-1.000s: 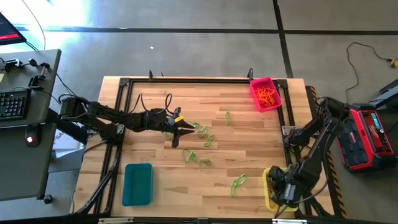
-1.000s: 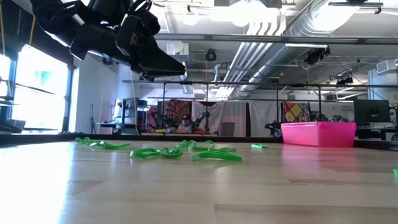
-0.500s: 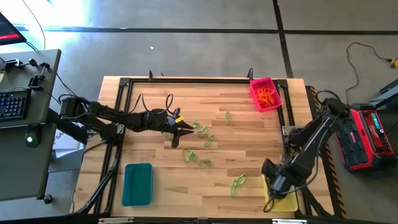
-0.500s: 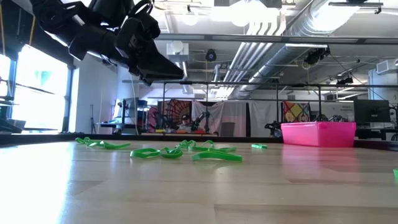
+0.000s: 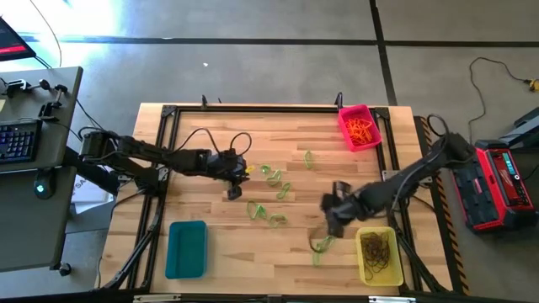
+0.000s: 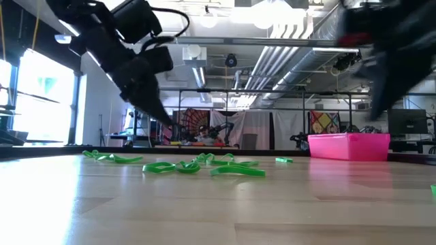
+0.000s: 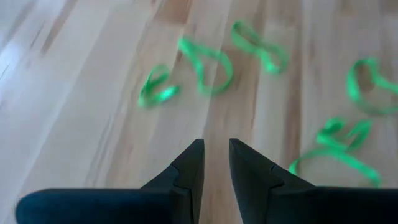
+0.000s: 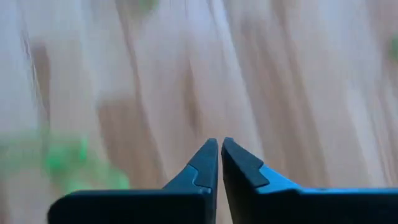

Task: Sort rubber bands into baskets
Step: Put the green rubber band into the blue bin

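Several bright green rubber bands lie flat on the wooden table: a group near the middle [image 5: 268, 195] and one [image 5: 322, 247] near the front right. They also show in the left wrist view [image 7: 205, 62] and the low view [image 6: 197, 167]. My left gripper [image 5: 233, 192] hangs above the table just left of the middle group, pointing down, fingers a little apart and empty [image 7: 216, 149]. My right gripper [image 5: 331, 225] is above the table beside the front-right band, shut and empty [image 8: 220, 146]. The pink-red basket [image 5: 347, 126] holds orange bands. The yellow basket [image 5: 364, 268] holds dark bands. The teal basket [image 5: 186, 248] stands at the front left.
A black metal frame [image 5: 253, 108] runs along the table's far edge and sides. The pink-red basket also shows in the low view [image 6: 349, 146]. Bare wood lies between the teal basket and the green bands.
My right gripper has swung from above the yellow basket toward the table's left, and now stands by the front-right green band. My left gripper has tipped from nearly level to pointing down and drawn back a little toward the table's left edge. The bands have stayed put.
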Controlling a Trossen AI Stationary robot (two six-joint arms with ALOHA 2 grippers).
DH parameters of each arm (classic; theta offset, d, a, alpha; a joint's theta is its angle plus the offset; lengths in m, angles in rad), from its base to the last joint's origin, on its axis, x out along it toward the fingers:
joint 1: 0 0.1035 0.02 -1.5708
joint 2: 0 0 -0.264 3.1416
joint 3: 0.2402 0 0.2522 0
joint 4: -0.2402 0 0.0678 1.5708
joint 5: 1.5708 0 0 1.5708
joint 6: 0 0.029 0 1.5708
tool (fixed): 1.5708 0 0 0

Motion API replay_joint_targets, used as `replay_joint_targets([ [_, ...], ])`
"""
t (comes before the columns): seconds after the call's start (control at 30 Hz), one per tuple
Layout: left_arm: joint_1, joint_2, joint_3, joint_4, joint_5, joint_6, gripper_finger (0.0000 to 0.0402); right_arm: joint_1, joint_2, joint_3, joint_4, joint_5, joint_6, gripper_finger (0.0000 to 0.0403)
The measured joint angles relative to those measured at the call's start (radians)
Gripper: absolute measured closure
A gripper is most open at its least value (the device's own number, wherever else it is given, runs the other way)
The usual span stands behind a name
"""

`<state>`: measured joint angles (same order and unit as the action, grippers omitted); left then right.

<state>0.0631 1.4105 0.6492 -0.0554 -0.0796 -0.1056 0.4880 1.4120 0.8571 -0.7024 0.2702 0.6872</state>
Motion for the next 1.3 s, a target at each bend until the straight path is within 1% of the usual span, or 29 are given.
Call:
replay_joint_targets([
  [0.1, 0.0, 0.0, 0.024, -0.123, -0.056, -0.039, 0.0336, -0.093, 0.0, -0.089, 0.298, 0.011, -0.194, 0.0401],
  [0.2, 0.0, -0.001, 0.035, -0.22, -0.172, -0.069, 0.033, -0.169, 0.0, -0.18, 0.577, 0.011, -0.322, 0.0398],
  [0.27, 0.001, -0.003, 0.041, -0.299, -0.224, -0.098, 0.032, -0.209, 0.0, -0.238, 0.74, 0.012, -0.368, 0.0397],
  [0.33, 0.005, -0.003, 0.045, -0.366, -0.245, -0.137, 0.0307, -0.239, 0.0, -0.288, 0.873, 0.014, -0.391, 0.0397],
  [0.47, 0.03, -0.008, 0.045, -0.485, -0.259, -0.183, 0.0278, -0.273, 0.0, -0.36, 1.041, 0.028, -0.419, 0.0396],
  [0.63, 0.114, -0.008, 0.045, -0.575, -0.272, -0.176, 0.025, -0.279, 0.0, -0.404, 1.14, 0.113, -0.419, 0.0396],
  [0.73, 0.185, -0.008, 0.045, -0.623, -0.248, -0.137, 0.0242, -0.279, 0.0, -0.408, 1.149, 0.123, -0.419, 0.0396],
  [0.83, 0.265, -0.008, 0.045, -0.658, -0.198, -0.102, 0.0239, -0.279, 0.0, -0.408, 1.149, 0.123, -0.419, 0.0396],
  [1.0, 0.375, -0.008, 0.045, -0.688, -0.187, -0.075, 0.0238, -0.279, 0.0, -0.408, 1.149, 0.124, -0.421, 0.0396],
  [1.13, 0.442, -0.008, 0.045, -0.694, -0.134, -0.072, 0.0238, -0.279, 0.0, -0.409, 1.149, 0.166, -0.434, 0.0396],
  [1.3, 0.497, -0.008, 0.045, -0.697, -0.132, -0.044, 0.0238, -0.279, 0.0, -0.409, 1.149, 0.2, -0.432, 0.0396],
])
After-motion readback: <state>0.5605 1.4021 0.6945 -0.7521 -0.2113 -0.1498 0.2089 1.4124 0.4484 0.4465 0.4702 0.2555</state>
